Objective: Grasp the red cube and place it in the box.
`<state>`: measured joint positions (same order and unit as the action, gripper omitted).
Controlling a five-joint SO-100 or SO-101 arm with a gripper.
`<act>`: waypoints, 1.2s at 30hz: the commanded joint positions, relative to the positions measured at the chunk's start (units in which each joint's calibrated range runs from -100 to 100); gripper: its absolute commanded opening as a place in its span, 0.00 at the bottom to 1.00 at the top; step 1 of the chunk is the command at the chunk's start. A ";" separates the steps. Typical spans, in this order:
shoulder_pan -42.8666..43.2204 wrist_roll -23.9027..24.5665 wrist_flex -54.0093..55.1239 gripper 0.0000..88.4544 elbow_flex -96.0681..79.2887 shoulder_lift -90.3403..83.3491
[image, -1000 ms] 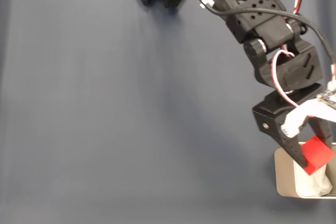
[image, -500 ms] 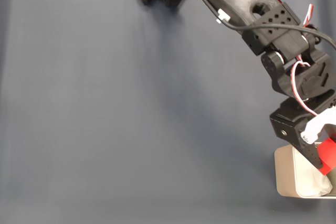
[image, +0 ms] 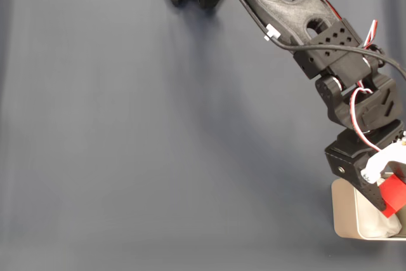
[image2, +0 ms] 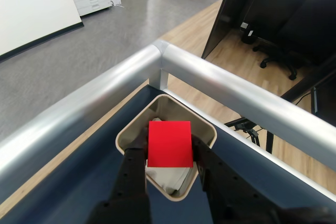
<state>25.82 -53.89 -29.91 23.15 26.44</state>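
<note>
Holding the red cube [image2: 169, 144] pinched between its two black fingers [image2: 134, 163], the hand [image2: 169, 153] hangs right over the box [image2: 127, 139], which sits at the table [image: 158, 131] corner by the metal rail [image2: 105, 95]. The carry looks done and the placing step is in hand, the cube above the white padding [image: 379, 223]. Next up, by the look of it: let go squarely inside those thin walls.

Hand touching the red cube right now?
Touching. The wrist view shows the hand with both black fingers pressed against the sides of the red cube, above the box.
</note>
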 commanded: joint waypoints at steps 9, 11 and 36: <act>-1.10 1.12 2.45 0.00 5.87 0.94; -1.17 1.07 2.45 0.00 5.87 1.03; -1.88 2.05 4.50 0.03 5.05 1.29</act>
<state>24.55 -52.33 -26.97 25.23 28.61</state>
